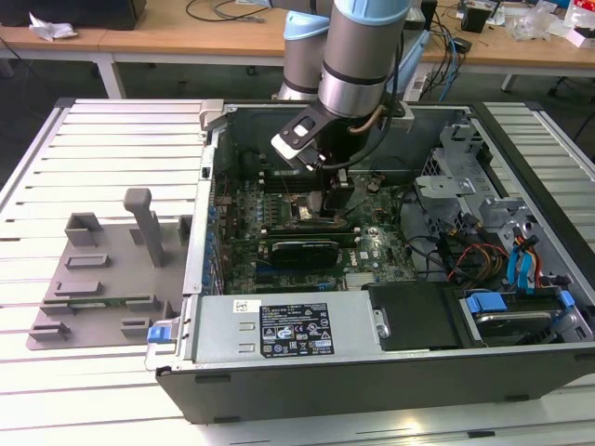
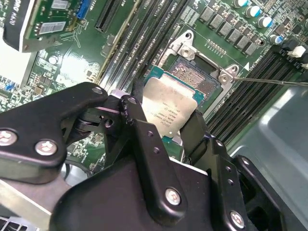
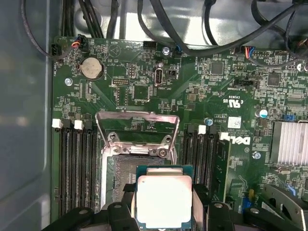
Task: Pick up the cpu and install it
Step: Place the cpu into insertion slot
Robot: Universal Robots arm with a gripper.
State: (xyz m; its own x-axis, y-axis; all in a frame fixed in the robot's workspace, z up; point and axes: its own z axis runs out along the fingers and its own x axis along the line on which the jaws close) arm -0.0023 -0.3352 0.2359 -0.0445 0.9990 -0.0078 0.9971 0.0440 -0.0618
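Note:
The cpu (image 2: 169, 108), a small square chip with a pale silvery top, is held between my gripper's (image 2: 166, 121) two black fingers (image 2: 139, 130). In the first wrist view the cpu (image 3: 163, 199) hangs partly over the near edge of the open dark socket (image 3: 139, 168). The socket's metal bracket (image 3: 137, 126) is flipped up. I cannot tell whether the chip touches the socket. In the exterior view the gripper (image 1: 331, 203) reaches down into the open computer case (image 1: 214, 177), over the green motherboard (image 1: 372, 243).
Memory slots (image 3: 77, 163) flank the socket on both sides. A card (image 1: 302, 249) lies just in front of the gripper, with the power supply (image 1: 279, 325) nearer still. Cables and a drive cage (image 1: 483, 242) fill the case's right. A grey fixture plate (image 1: 102, 279) stands on the exterior view's left.

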